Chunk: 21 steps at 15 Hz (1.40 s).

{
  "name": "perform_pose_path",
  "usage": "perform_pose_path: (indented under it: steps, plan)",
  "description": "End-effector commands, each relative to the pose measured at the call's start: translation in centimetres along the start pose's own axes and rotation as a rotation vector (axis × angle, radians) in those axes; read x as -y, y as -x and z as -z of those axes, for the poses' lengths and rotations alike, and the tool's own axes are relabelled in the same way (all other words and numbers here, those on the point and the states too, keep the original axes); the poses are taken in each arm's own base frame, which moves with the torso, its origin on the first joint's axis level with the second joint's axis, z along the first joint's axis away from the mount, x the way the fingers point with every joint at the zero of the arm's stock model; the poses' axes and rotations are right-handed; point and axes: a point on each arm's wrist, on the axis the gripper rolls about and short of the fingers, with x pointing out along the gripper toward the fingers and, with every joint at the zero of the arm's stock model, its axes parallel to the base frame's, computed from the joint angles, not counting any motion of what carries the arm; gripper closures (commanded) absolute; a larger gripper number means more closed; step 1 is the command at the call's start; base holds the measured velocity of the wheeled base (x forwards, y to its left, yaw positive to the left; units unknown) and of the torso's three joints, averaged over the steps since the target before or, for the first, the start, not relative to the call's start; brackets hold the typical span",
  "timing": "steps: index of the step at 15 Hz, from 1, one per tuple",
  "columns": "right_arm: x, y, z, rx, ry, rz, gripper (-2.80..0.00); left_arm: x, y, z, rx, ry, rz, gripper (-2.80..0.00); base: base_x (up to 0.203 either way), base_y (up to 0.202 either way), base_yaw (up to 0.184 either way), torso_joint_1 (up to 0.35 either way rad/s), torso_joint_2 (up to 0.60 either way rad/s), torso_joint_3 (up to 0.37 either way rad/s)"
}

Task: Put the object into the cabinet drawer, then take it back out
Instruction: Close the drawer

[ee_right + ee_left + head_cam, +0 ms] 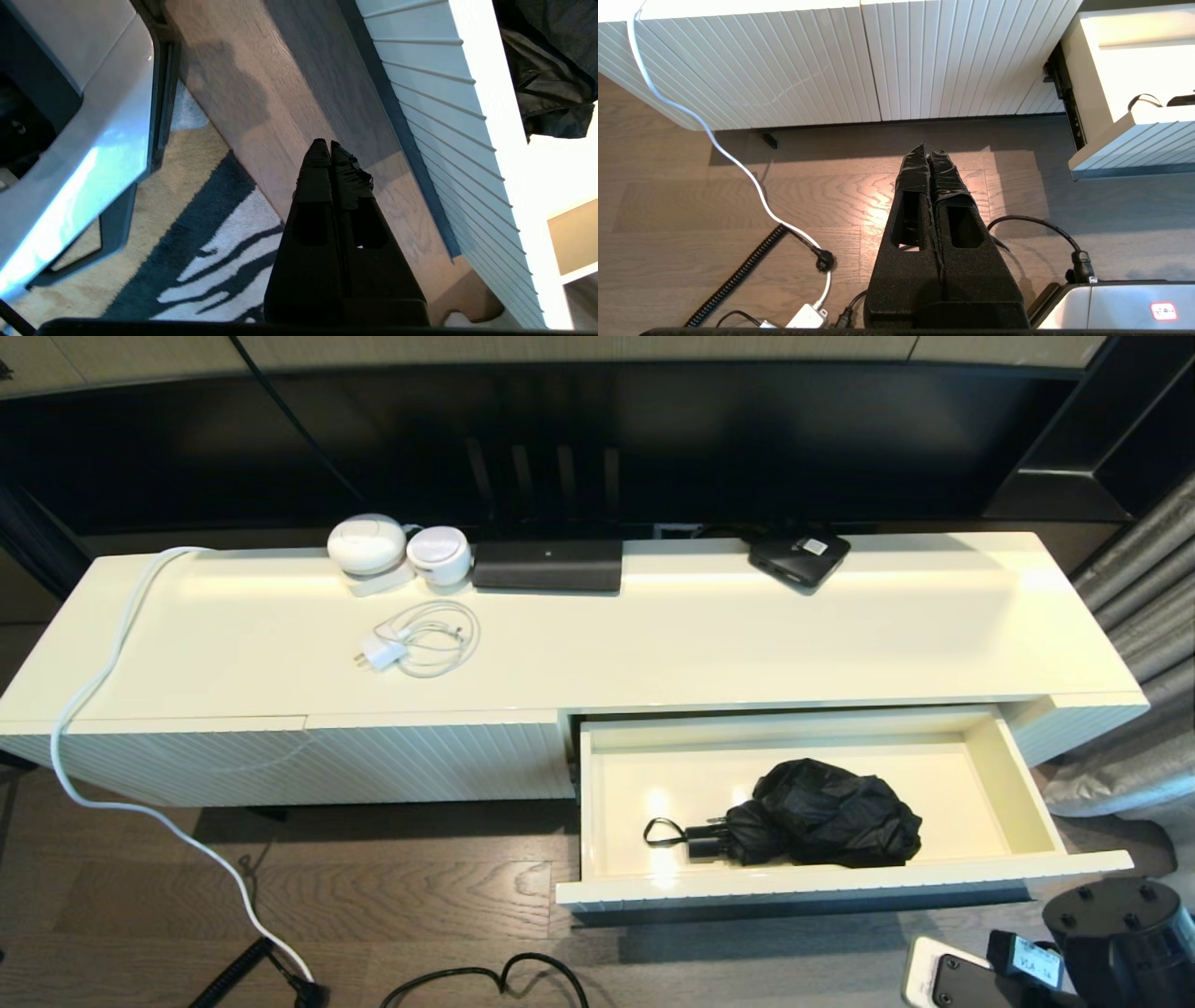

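The black folding umbrella point(822, 817) lies inside the pulled-out cream drawer point(1022, 784), its short handle and wrist loop pointing left. A patch of its fabric point(546, 79) shows in the right wrist view beyond the drawer's ribbed front point(448, 107). My right gripper point(324, 142) is shut and empty, low over the floor in front of the drawer. My left gripper point(928, 148) is also shut and empty, hanging over the wooden floor before the ribbed cabinet panel point(878, 60), left of the drawer's corner point(1125, 135). Only the right gripper shows in the head view.
On the cabinet top point(653, 635) lie a white charger with coiled cable point(415, 644), two white round devices point(397, 551), a black box point(546, 565) and a flat black box with a sticker point(798, 555). Cables point(738, 163) trail over the floor; a striped rug point(187, 242) lies to the right.
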Motion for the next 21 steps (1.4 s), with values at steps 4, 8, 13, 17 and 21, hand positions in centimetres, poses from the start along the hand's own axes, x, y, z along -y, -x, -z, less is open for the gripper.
perform_pose_path:
  steps: [4,8,13,17,21]
  plan:
    - [0.1,-1.5,-0.6,0.055,-0.041,-0.001,0.0,0.0,0.0,0.0,-0.003,0.0,0.0,0.0,0.0,0.0,0.0,0.0,0.0,0.0]
    - [-0.2,-3.1,-0.7,0.077,-0.041,-0.035,0.0,0.0,0.0,0.0,-0.003,0.0,-0.001,0.0,0.0,0.0,0.0,0.0,0.0,0.0]
    - [0.3,-5.3,-1.0,0.084,-0.062,-0.01,0.0,0.0,0.0,0.0,-0.003,0.0,-0.001,0.0,0.0,0.0,0.0,0.0,0.0,0.0]
    - [0.4,-6.8,-1.2,0.145,-0.078,0.045,0.0,0.0,0.0,0.0,-0.003,0.0,0.0,0.0,0.0,0.0,0.0,0.0,0.0,0.0]
    - [0.8,-6.8,-1.5,0.195,-0.08,0.087,0.0,0.0,0.0,0.0,-0.003,0.0,0.0,0.0,0.0,0.0,0.0,0.0,0.0,0.0]
